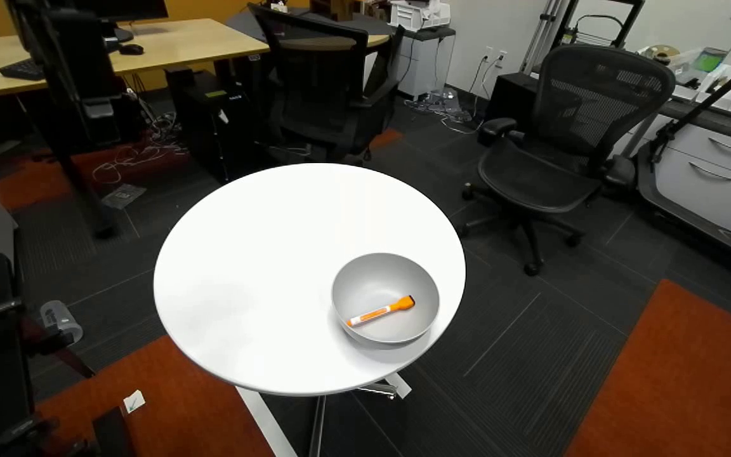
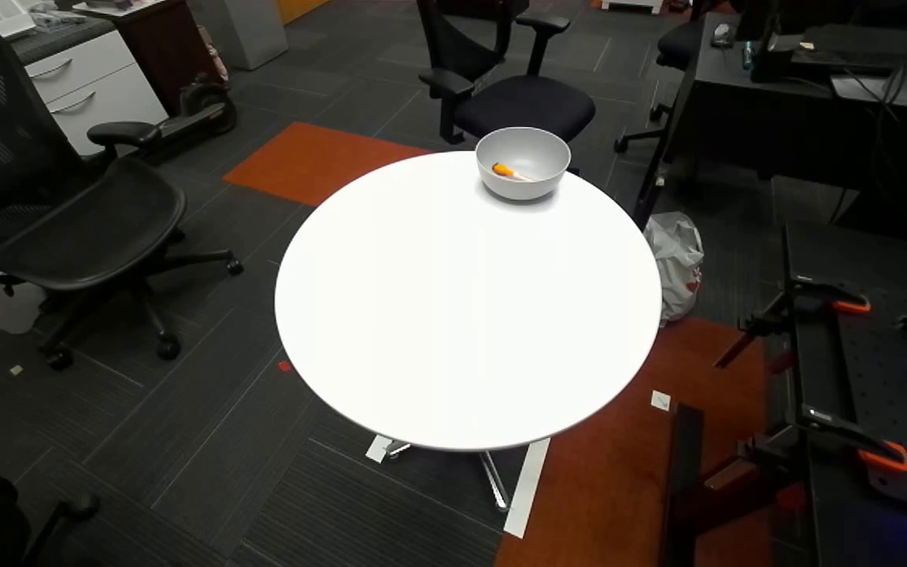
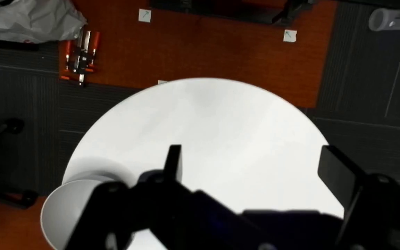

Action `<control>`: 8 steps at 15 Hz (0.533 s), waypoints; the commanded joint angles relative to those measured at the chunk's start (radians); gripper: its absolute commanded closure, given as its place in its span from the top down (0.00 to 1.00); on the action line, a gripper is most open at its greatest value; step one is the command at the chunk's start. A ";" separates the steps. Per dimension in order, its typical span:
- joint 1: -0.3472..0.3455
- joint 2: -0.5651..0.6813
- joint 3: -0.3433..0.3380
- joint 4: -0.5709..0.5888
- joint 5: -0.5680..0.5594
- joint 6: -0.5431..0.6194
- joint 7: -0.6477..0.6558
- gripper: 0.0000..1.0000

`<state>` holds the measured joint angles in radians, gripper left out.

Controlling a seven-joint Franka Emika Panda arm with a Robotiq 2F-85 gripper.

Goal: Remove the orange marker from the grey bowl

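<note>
I see the claw (image 3: 251, 152) in the wrist view: its two black fingers (image 3: 335, 173) stand wide apart, and between them is only the white top of the desk (image 3: 207, 111) below. The claw covers there a part of the grey bowl (image 3: 61, 208). In both exterior views this bowl stands upright near the edge of the desk, and the orange marker (image 1: 379, 311) lies inside it. The marker's barrel has white and orange marking, too small for me to read. On the floor (image 3: 370, 86), two small white papers (image 3: 144, 15) have each an arrow drawn. The clear cup (image 3: 391, 19) lies on its side and carries dark print, which I cannot read. The plastic bag (image 2: 674, 252) shows a red mark, also unreadable.
</note>
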<state>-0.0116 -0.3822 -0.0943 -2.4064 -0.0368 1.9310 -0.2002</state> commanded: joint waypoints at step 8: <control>-0.097 0.335 -0.042 0.199 -0.005 0.338 0.128 1.00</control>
<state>-0.0952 -0.1703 -0.1374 -2.2896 -0.0441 2.2052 -0.1242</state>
